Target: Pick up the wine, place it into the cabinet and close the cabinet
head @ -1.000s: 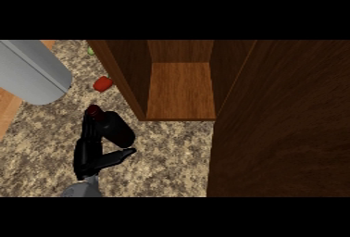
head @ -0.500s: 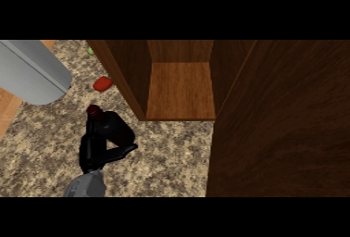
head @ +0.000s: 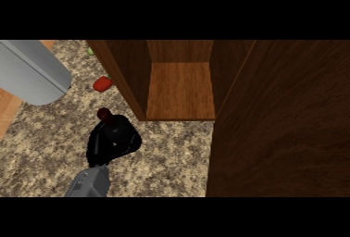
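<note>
The wine bottle (head: 104, 114) is dark with a dark red top and stands on the speckled counter just left of the cabinet's front corner. My left hand (head: 113, 142) is curled round its body and hides most of it, with the grey forearm coming in from the lower edge. The wooden cabinet (head: 181, 90) stands open, and its inner shelf is bare. Its dark brown door (head: 287, 120) is swung out and fills the right side of the view. My right hand does not show.
A small red object (head: 103, 83) lies on the counter (head: 164, 157) beside the cabinet's left wall, with a bit of green (head: 90, 51) behind it. A large grey rounded cylinder (head: 31, 69) fills the upper left. An orange strip runs along the left edge.
My left hand, shut on the bottle, has shifted slightly right toward the cabinet's opening. More of the grey forearm now shows at the lower edge.
</note>
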You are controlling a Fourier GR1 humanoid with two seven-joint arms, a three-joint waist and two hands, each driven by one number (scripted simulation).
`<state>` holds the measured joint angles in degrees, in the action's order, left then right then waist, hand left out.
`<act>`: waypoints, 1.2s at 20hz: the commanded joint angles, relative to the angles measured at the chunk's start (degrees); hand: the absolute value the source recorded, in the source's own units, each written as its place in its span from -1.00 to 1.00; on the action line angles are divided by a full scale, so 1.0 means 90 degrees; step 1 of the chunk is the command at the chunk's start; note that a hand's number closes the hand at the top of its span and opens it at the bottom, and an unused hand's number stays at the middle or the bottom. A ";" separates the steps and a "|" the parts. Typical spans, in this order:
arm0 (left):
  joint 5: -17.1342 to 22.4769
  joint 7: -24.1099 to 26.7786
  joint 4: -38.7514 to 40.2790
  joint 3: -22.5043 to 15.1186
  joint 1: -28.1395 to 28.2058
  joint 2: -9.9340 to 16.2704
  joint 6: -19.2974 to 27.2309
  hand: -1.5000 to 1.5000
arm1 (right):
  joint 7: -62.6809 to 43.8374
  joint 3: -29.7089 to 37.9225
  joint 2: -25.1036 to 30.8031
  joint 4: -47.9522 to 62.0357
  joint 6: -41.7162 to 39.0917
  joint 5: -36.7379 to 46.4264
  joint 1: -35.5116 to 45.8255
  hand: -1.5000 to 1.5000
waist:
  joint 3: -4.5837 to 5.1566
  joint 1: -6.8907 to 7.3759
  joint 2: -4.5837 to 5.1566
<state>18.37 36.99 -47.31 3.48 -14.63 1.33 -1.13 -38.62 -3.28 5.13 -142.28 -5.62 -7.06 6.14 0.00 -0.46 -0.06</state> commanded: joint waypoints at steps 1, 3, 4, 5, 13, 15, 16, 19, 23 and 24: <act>-0.0250 -0.0020 0.0100 -0.0183 -0.0091 0.0118 -0.0118 1.00 | -0.0392 0.0354 0.0135 -0.0718 -0.0019 -0.0772 0.0018 -1.00 | 0.0000 0.0009 0.0001; -0.0235 0.0090 -0.0062 -0.0208 0.0424 0.0495 -0.0646 1.00 | -0.0278 0.0310 0.0044 -0.0851 -0.0053 -0.0740 -0.0273 -1.00 | -0.0002 0.0018 -0.0008; -0.0125 -0.0214 -0.0773 -0.0261 0.0912 0.0809 -0.0906 1.00 | -0.0035 0.0244 -0.0016 -0.0489 -0.0062 -0.0493 -0.0157 -1.00 | -0.0007 0.0095 -0.0023; -0.0125 -0.0233 -0.0672 -0.0243 0.0888 0.1012 -0.1161 1.00 | 0.0099 0.0199 -0.0032 -0.0506 -0.0144 -0.0441 -0.0299 -1.00 | -0.0005 0.0067 -0.0016; -0.0596 0.0686 -0.1286 -0.0216 0.1527 0.1176 -0.0868 1.00 | -0.0509 0.0040 -0.0052 -0.1190 0.0010 -0.0475 -0.0490 -1.00 | -0.0001 0.0018 -0.0016; -0.0436 0.0226 -0.2188 -0.0149 0.1724 0.1299 -0.0696 1.00 | -0.0439 0.0346 -0.0024 -0.0945 0.0050 -0.0733 -0.0217 -1.00 | -0.0007 0.0065 -0.0026; -0.0722 0.0886 -0.1654 -0.0176 0.1695 0.1195 -0.0710 1.00 | -0.0198 0.0338 0.0045 -0.0605 -0.0146 -0.0689 -0.0172 -1.00 | -0.0001 0.0047 -0.0004; -0.0629 0.0545 -0.2641 -0.0112 0.1809 0.1129 -0.0316 1.00 | -0.0110 0.0152 -0.0083 -0.0571 -0.0202 -0.0561 -0.0394 -1.00 | -0.0005 0.0063 -0.0015; -0.0185 -0.0626 -0.3858 -0.0467 0.1960 0.0934 -0.0587 1.00 | 0.0413 0.0524 -0.0080 -0.0572 -0.0477 -0.0923 -0.0885 -1.00 | -0.0016 0.0046 -0.0026; -0.0071 -0.1087 -0.4272 -0.0457 0.1810 0.1064 -0.0571 1.00 | -0.0210 0.0561 0.0067 -0.0312 -0.0169 -0.0802 0.0135 -1.00 | -0.0009 0.0101 -0.0022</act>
<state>15.62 35.08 -75.99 0.84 1.14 11.06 -6.57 -36.83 -1.07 4.63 -141.81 -7.97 -7.44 4.45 -0.07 0.10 -0.24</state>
